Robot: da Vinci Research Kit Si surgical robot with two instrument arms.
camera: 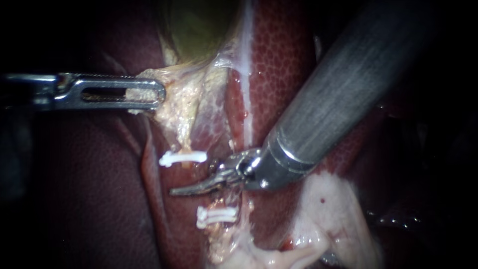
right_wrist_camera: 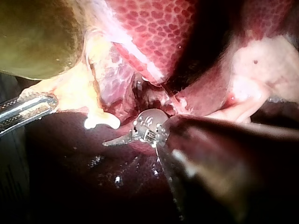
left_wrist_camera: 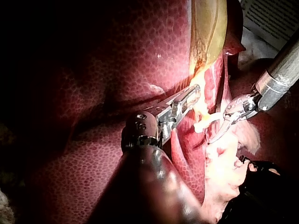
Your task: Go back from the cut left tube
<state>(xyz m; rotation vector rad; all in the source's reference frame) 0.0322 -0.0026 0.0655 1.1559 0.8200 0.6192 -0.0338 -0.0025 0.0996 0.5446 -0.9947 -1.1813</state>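
Note:
My left instrument (camera: 149, 94) reaches in level from the left, its slotted jaws shut on yellowish gallbladder tissue (camera: 174, 107) below the green gallbladder (camera: 199, 30). The left tube is parted: one white clip (camera: 182, 158) sits on the upper stump and two white clips side by side on the lower stump. My right instrument (camera: 191, 188) lies in the gap between them, its curved blades shut and pointing left. The right wrist view shows those blades (right_wrist_camera: 117, 140) closed, just under the clipped upper stump (right_wrist_camera: 100, 122). In the left wrist view they (left_wrist_camera: 219, 133) hang beside it.
Dark red liver (camera: 284, 50) surrounds the field. A pale band (camera: 247, 74) runs down along it beside the dissected bed. Pale pink fatty tissue (camera: 328, 214) lies under the right shaft (camera: 338, 89).

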